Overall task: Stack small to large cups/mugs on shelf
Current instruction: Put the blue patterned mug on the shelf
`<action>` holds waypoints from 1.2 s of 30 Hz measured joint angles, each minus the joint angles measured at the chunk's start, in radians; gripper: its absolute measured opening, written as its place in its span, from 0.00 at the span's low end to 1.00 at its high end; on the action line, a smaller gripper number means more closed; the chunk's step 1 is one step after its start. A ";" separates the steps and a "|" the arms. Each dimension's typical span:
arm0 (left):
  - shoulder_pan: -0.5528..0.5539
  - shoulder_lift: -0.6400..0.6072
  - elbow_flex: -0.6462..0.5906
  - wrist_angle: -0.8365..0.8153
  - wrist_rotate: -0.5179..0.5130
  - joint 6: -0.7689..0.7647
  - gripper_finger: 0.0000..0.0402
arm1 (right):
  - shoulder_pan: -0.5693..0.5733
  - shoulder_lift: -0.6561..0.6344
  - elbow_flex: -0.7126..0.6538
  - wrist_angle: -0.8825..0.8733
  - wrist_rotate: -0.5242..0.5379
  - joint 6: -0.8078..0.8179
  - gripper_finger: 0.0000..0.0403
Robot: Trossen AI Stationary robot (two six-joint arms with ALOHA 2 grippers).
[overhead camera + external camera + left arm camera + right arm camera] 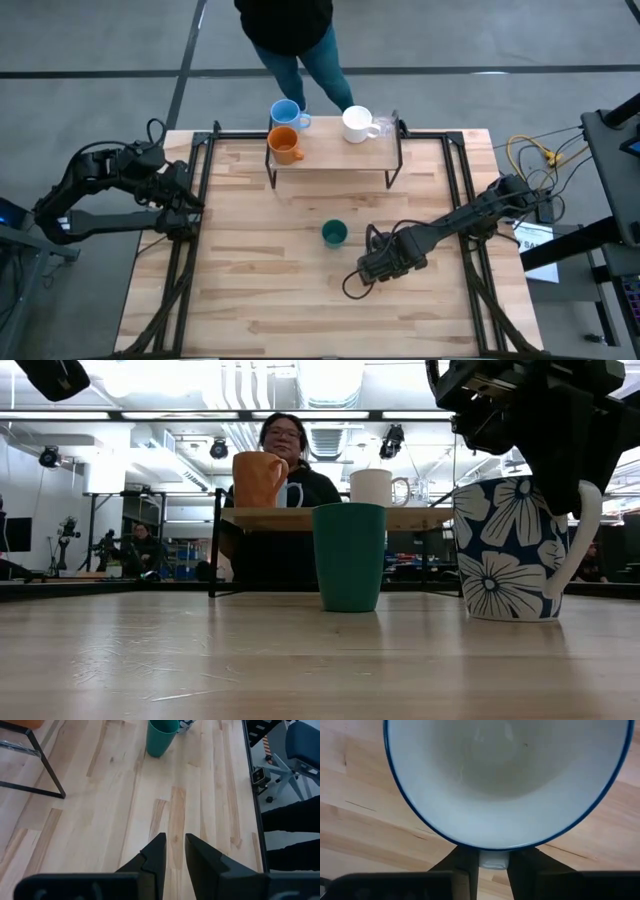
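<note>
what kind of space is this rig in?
Probably a robotics lab or workshop. Open ceiling with ducts and track lights, a concrete floor around the table, loose cables beside it, and a person watching from behind the shelf.

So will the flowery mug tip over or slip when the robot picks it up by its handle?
It might tilt a bit: the right gripper pinches only the handle, so the flowery mug would hang off to one side. It looks glazed and shiny, so probably slippery. It also looks thin-walled, and would likely chip if dropped on the table.
</note>
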 joint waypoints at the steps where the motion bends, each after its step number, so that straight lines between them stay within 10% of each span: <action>1: 0.000 0.000 0.000 0.000 0.000 0.000 0.14 | 0.000 0.000 0.000 0.000 0.000 -0.002 0.16; 36: 0.000 0.000 0.000 0.000 -0.012 0.000 0.14 | 0.000 0.000 0.015 -0.027 -0.039 -0.122 0.14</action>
